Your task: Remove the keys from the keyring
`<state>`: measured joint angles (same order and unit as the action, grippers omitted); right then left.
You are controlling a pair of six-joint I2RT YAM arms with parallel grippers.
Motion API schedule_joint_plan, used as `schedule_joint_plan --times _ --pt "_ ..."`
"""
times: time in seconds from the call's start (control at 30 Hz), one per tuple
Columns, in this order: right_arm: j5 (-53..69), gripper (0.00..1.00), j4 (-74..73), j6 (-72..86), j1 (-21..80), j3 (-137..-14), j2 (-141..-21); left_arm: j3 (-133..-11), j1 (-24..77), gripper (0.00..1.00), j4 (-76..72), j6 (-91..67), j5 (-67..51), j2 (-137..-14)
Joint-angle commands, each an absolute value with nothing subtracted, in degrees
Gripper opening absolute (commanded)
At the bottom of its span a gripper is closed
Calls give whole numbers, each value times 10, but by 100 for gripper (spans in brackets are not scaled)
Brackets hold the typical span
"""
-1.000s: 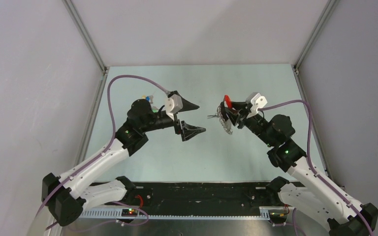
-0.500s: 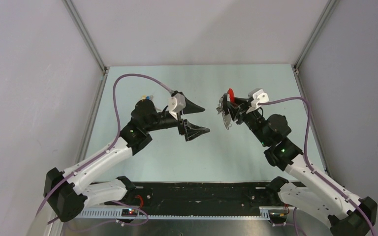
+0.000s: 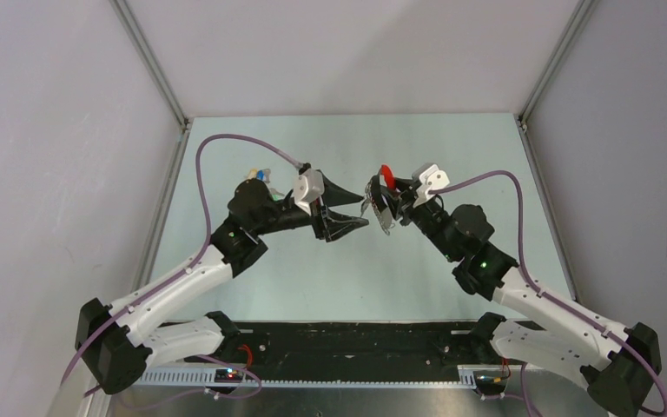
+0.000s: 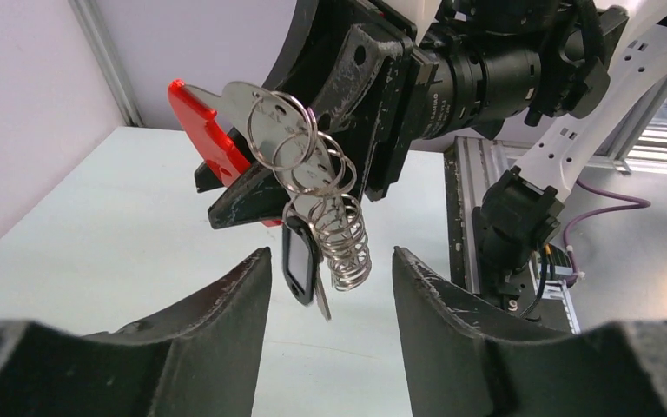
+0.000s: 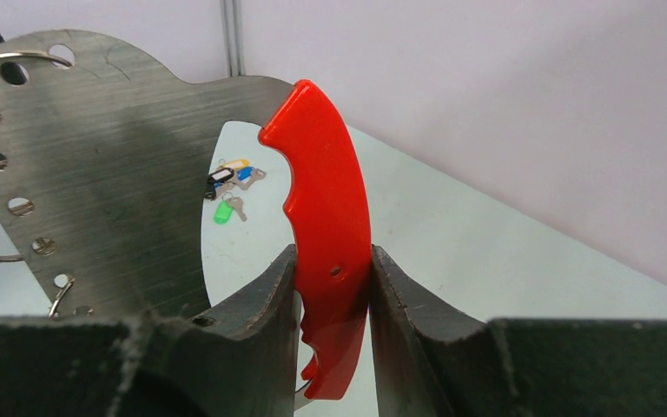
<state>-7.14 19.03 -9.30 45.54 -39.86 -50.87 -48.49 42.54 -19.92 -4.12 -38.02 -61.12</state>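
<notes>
1. The keyring (image 4: 217, 130) hung in the air above the middle of the pale green table (image 3: 417, 269). The right gripper (image 5: 333, 269) held it, two black fingers clenched on its handle.
2. That red handle (image 5: 330, 200) was smooth, glossy plastic, curved like a crescent with a scalloped edge. It was fixed to a flat plate (image 5: 95, 174) of brushed grey steel, with small round holes along its rim.
3. Thin silver wire rings (image 4: 313, 165) passed through those holes and hung down in an overlapping cluster, much like a coil.
4. One black-tagged key (image 4: 298, 261) dangled beneath the rings.
5. The left gripper (image 4: 330, 258) was released. Its scuffed black fingers stood apart on either side of the hanging key and rings and appeared not to touch them.
6. Loose keys (image 5: 230, 187) with yellow, blue, black and green tags lay in a small heap near the table's far left. They were behind the left arm and well apart from the keyring.
7. Plain grey walls enclosed the table on three sides.
</notes>
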Motion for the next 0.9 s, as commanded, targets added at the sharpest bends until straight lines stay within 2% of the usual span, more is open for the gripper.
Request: schedule_joint_plan --times 0.0,0.07,0.13,0.27,0.3,0.43,0.73,0.8,0.83,0.87 --pt "-85 0 243 -109 467 -410 -514 -484 429 57 -225 -33 -376 -598" --pt "-85 0 244 -110 470 -411 -516 -484 429 56 -225 -32 -375 -597" --pt "-86 0 244 -112 473 -412 -517 -482 429 51 -225 -28 -375 -596" --pt "-85 0 244 -114 476 -413 -518 -481 429 31 -225 -23 -376 -595" --pt "-85 0 244 -113 477 -413 -517 -480 429 23 -224 -22 -374 -595" --pt "-92 0 244 -115 478 -413 -516 -477 429 2 -224 -16 -370 -591" --pt "-186 2 242 -109 473 -413 -512 -491 429 0 -160 21 -282 -589" --pt "-206 35 238 -114 467 -413 -520 -504 429 0 -125 40 -249 -590" --pt "-216 63 235 -121 462 -413 -523 -508 429 0 -113 57 -238 -590" --pt "-222 72 234 -125 461 -413 -530 -517 429 0 -88 69 -208 -590"
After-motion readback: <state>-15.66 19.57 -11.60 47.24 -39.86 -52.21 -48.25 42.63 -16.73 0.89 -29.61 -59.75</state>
